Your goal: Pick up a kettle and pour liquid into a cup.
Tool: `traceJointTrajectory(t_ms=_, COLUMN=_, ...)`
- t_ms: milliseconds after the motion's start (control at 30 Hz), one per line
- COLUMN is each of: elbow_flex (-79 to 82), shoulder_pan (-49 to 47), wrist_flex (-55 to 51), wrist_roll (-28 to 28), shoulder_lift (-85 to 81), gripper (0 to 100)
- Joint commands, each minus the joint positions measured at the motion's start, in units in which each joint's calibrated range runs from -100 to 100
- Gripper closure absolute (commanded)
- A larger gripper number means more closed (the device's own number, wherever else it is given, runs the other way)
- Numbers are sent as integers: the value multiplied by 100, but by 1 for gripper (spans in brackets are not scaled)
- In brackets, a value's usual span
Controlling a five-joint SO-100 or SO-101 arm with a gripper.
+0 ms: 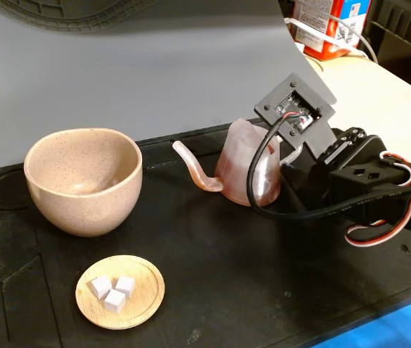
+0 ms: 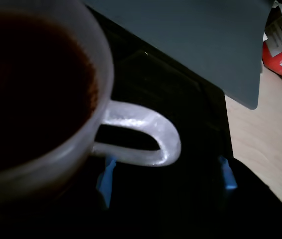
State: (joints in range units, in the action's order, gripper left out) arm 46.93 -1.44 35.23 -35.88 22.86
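Translucent pink cone kettle (image 1: pixel 245 165), gooseneck spout; speckled rounded ceramic cup (image 1: pixel 83 180).

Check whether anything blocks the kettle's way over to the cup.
Nothing visible does. In the fixed view the black mat between the kettle and the cup is bare. The wooden dish of white cubes sits nearer the camera, off that line.

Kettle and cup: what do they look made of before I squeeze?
Kettle: looks like thin translucent pinkish plastic, probably 3D-printed; light passes through its walls, and the whitish handle shows a grainy, matte sheen in the wrist view. Cup: looks like ceramic, with a speckled beige-pink glaze, thick rim and soft gloss.
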Motion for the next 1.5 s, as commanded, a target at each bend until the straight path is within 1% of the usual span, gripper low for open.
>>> traceJointTrajectory(t_ms=0, elbow_flex=-211, shoulder_pan=64, wrist_flex=87, wrist_roll=7, shoulder_lift=-50, gripper=75)
traceJointTrajectory(t_ms=300, elbow_flex=-573, shoulder_pan=94, wrist_flex=87, wrist_roll=-9, shoulder_lift=-42, gripper=75)
traceJointTrajectory(t_ms=400, elbow_flex=-573, shoulder_pan=307, wrist_flex=87, wrist_roll=-9, shoulder_lift=-50, gripper=75)
traceJointTrajectory(t_ms=833, elbow_flex=-755, shoulder_pan=155, wrist_flex=9, wrist_roll=38, shoulder_lift=-8, gripper=75)
traceJointTrajectory(t_ms=933, elbow_flex=-1136, shoulder_pan=26, wrist_flex=70, wrist_roll=38, shoulder_lift=333, gripper=76)
traceJointTrajectory(t_ms=1033, elbow_flex=-1091, shoulder_pan=79, wrist_flex=61, wrist_roll=38, shoulder_lift=325, gripper=76)
traceJointTrajectory(t_ms=1067, elbow_flex=-1082, shoulder_pan=79, wrist_flex=52, wrist_roll=38, shoulder_lift=325, gripper=77)
traceJointTrajectory(t_ms=1100, elbow_flex=-1082, shoulder_pan=79, wrist_flex=87, wrist_roll=43, shoulder_lift=325, gripper=82)
traceJointTrajectory(t_ms=1133, elbow_flex=-1082, shoulder_pan=79, wrist_flex=87, wrist_roll=258, shoulder_lift=325, gripper=86)
traceJointTrajectory(t_ms=1167, elbow_flex=-1082, shoulder_pan=87, wrist_flex=87, wrist_roll=421, shoulder_lift=325, gripper=91)
traceJointTrajectory(t_ms=1200, elbow_flex=-1082, shoulder_pan=79, wrist_flex=87, wrist_roll=426, shoulder_lift=325, gripper=98)
traceJointTrajectory(t_ms=1233, elbow_flex=-1091, shoulder_pan=79, wrist_flex=96, wrist_roll=516, shoulder_lift=325, gripper=99)
traceJointTrajectory(t_ms=1467, elbow_flex=-1091, shoulder_pan=64, wrist_flex=96, wrist_roll=510, shoulder_lift=308, gripper=99)
